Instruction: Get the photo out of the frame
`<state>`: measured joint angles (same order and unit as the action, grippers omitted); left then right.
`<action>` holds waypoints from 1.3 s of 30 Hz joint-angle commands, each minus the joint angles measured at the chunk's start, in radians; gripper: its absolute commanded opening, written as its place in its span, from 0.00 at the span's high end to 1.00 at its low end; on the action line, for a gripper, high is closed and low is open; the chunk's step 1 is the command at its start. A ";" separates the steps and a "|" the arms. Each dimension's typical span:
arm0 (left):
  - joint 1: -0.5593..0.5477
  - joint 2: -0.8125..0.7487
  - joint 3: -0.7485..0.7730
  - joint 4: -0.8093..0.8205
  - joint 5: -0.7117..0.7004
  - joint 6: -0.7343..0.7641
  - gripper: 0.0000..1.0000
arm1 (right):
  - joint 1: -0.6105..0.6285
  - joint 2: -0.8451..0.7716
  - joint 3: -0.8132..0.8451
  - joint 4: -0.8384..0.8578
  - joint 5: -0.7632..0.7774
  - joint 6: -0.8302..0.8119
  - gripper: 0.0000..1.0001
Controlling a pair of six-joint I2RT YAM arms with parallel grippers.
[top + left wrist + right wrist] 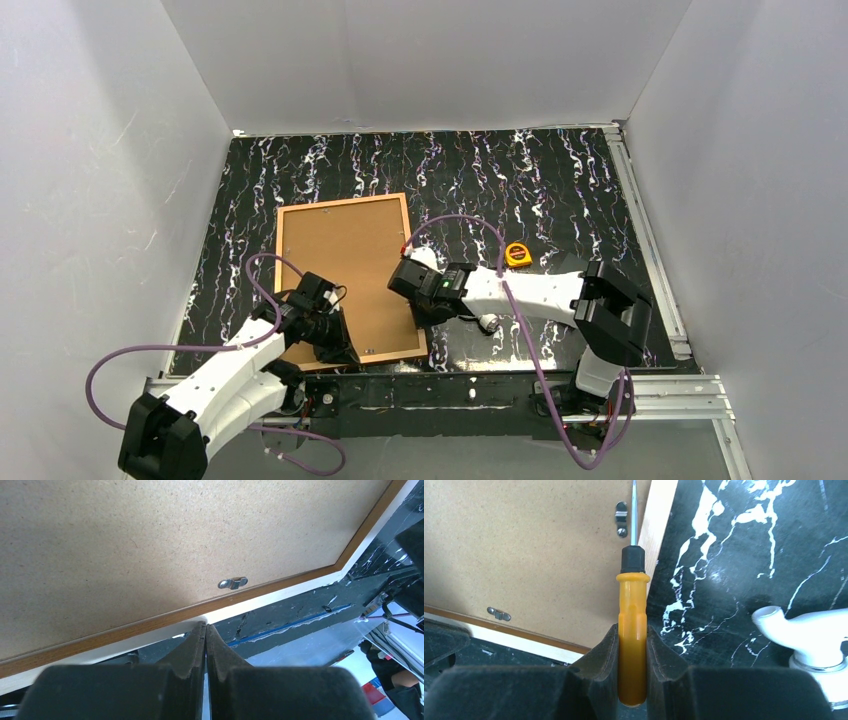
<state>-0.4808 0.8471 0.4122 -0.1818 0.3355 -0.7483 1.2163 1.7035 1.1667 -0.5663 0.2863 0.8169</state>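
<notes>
**Clips first: screwdriver at the frame's right rail**

We are at the step of freeing the back. The frame (pixel 345 270) lies face down on the table (pixel 560 190), just ahead of the arm bases. Its tan board (pixel 150 540) faces up inside a thin reddish-brown rim. The photo is not in sight; we judge that it sits under the board.

The right gripper (pixel 632 640) is clamped on the yellow handle of a screwdriver (pixel 632 605). The thin shaft runs along the right rail, just beside a small metal clip (pixel 621 517). The left gripper (pixel 205 629) is clenched on nothing, its tips at the near rail; whether they press on it we cannot tell.

Next, we think, the blade must reach the clip and turn or lever it off the board while the left arm steadies the frame. Another clip shows on the near rail, so the board is not yet free to lift.
</notes>
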 commanded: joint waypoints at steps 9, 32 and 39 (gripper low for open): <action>0.002 0.021 -0.034 -0.163 -0.052 0.033 1.00 | -0.202 0.079 0.151 0.034 -0.064 -0.105 0.99; 0.002 0.023 -0.025 -0.189 -0.063 0.019 1.00 | -0.256 0.219 0.431 -0.089 -0.008 -0.182 0.99; 0.002 0.020 -0.012 -0.205 -0.072 0.009 1.00 | -0.267 0.294 0.456 -0.070 -0.052 -0.163 0.99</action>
<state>-0.4805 0.8463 0.4141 -0.2028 0.3317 -0.7555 0.9573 1.9511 1.5768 -0.6434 0.2466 0.6514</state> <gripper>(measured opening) 0.007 0.242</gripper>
